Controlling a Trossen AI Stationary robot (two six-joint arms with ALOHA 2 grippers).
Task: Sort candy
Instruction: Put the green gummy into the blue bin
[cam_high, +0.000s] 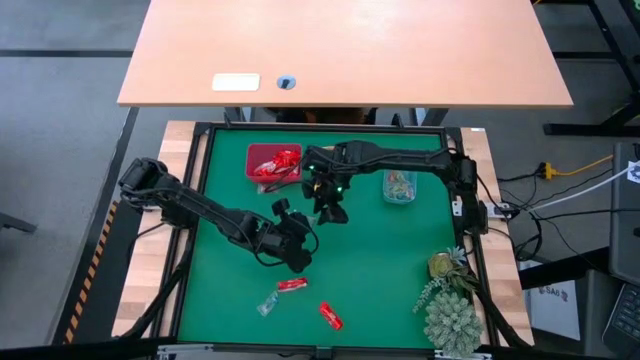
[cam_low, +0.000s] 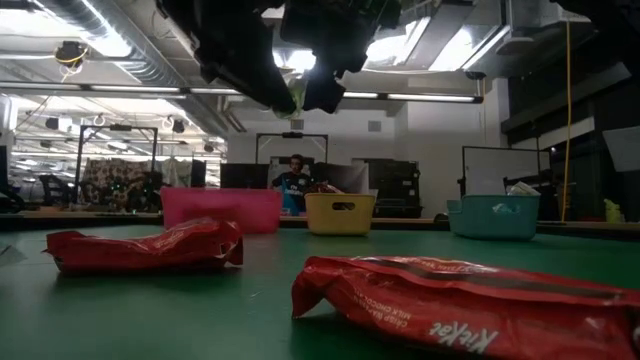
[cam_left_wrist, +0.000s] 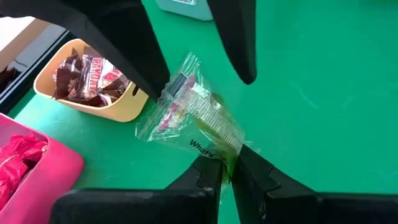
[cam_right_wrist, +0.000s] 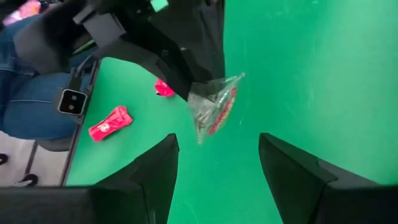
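I see my left pincer (cam_left_wrist: 229, 171) clamped on a crinkly clear candy (cam_left_wrist: 193, 112) above the smooth green bench (cam_left_wrist: 323, 93), candy sticking out past its tips, my right pincer (cam_right_wrist: 217, 165) spread apart just beside it.

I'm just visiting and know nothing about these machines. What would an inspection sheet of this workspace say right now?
Surface: green mat, bare in the middle.
Job's things: clear greenish candy packet held above the mat; red wrapped candies and and a clear one lie loose; pink tray holds red candies, yellow tray brown-and-white bars, teal tray clear ones.
Clutter: spiky green artificial plant at a mat corner.
Grippers: left gripper shut on the packet; right gripper open, facing it.
Cables: several at the table's right side.
Surroundings: wooden desk; a person beyond the trays.
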